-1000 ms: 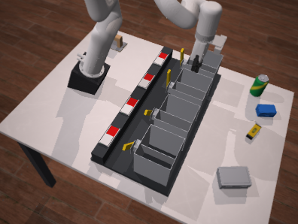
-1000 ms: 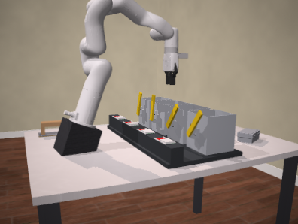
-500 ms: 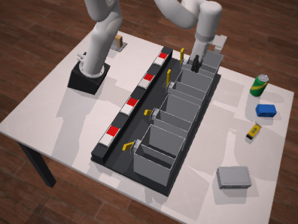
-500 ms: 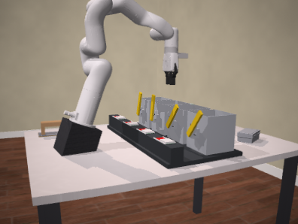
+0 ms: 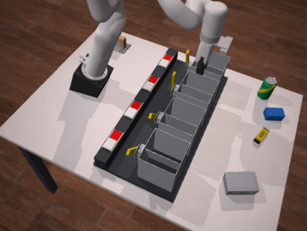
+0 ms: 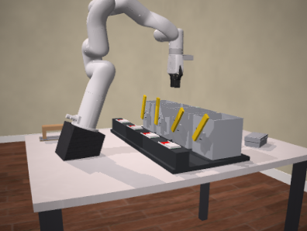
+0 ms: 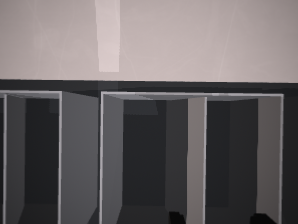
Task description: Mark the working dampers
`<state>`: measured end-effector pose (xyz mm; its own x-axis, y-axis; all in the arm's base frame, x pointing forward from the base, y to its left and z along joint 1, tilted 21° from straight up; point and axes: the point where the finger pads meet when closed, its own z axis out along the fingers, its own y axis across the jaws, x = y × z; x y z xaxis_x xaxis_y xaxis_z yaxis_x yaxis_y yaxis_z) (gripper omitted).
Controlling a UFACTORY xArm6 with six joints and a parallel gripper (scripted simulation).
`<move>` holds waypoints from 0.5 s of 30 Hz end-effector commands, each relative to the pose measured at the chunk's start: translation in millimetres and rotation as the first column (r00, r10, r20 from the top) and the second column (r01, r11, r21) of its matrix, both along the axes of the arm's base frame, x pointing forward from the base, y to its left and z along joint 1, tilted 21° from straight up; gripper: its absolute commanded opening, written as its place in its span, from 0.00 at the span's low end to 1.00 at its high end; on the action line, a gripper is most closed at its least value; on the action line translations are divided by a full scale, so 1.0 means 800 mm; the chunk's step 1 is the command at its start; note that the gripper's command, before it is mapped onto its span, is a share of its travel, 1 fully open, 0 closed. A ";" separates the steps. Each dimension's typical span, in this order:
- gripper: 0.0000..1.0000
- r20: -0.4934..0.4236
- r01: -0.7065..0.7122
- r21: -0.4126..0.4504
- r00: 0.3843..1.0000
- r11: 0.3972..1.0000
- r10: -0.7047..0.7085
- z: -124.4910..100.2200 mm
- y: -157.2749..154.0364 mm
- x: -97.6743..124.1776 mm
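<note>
Hand poised over the far dampers, all four sliders on red

The four dampers (image 5: 156, 176) (image 6: 225, 136) (image 7: 80, 155) are stood in a row on a dark base (image 5: 124, 168) (image 6: 211, 164), each lined up behind its own slider, presumably so that every verdict can be matched to its damper. All four sliders (image 5: 111, 143) (image 6: 172, 146) are seen with red uncovered and no green, so no damper has been marked as working.

The hand (image 5: 200, 71) (image 6: 175, 86) (image 7: 219, 218) is held pointing down above the far end of the row, apart from the boxes. Its fingers are partly spread and nothing is grasped; that gap would suit a narrow lever or a light push.

The two far levers (image 5: 174, 81) (image 6: 157, 111) are seen nearly upright, while the two near levers (image 5: 132, 150) (image 6: 201, 128) are slanted. No fault should be read from the slant alone: a lever may be turned freely while its blade stays jammed, so blade and lever need to be watched together as each is worked.

Next, a lever is probably to be tested, with care taken that no box is dragged from its place. The can (image 5: 266, 88) is set well aside on the counter (image 5: 46, 112) (image 6: 128, 174) (image 7: 200, 40), away from the work.

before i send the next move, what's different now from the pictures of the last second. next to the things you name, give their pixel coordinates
Nothing visibly changed. The arm and its jaws (image 5: 201, 66) (image 6: 175, 86) hang over the far end of the damper row, with nothing taken hold of or let go. The four yellow levers stand at the same angles, all four status sliders show red, and the soda can (image 5: 267, 88) and grey box (image 5: 240, 183) (image 6: 256, 139) stayed put.
</note>
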<state>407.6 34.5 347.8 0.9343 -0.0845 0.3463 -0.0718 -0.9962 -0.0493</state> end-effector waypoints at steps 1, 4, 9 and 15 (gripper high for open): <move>0.39 0.010 -0.022 0.059 1.000 0.998 0.021 -0.024 -0.010 -0.042; 0.39 0.013 -0.032 0.087 0.999 0.996 0.031 -0.037 -0.015 -0.063; 0.39 0.018 -0.049 0.131 0.999 0.990 0.047 -0.058 -0.022 -0.095; 0.39 0.026 -0.063 0.167 0.998 0.984 0.060 -0.075 -0.027 -0.120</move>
<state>324.6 16.8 290.8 0.9367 -0.0882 0.3388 -0.0246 -0.9819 -0.1878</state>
